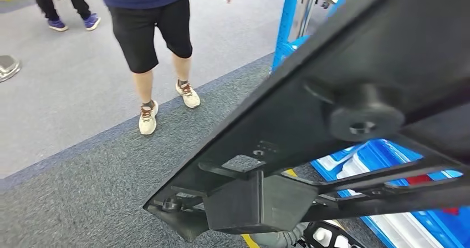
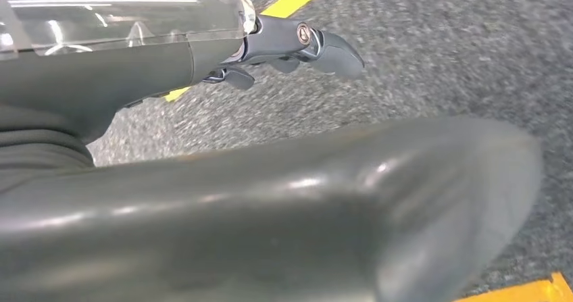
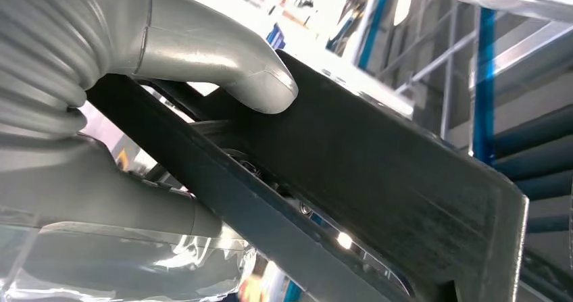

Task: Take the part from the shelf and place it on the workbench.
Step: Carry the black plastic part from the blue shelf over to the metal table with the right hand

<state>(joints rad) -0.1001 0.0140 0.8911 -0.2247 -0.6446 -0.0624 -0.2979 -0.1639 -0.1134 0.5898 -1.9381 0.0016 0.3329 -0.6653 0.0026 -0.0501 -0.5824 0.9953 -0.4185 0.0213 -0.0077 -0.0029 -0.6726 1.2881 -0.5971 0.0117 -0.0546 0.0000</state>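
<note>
Right hand (image 3: 135, 99) gripping the black part (image 1: 310, 120), thumb pressing on its flat face, part tilting across the head view above the grey carpet (image 1: 83, 203). Left hand (image 2: 290, 45) hanging over carpet, fingers slightly curling, grasping nothing. Person (image 1: 149, 26) standing nearby; blue shelf (image 1: 288, 31) behind.

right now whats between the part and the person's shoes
Bare grey carpet lies between the black part and the person's shoes, as the head view shows.
</note>
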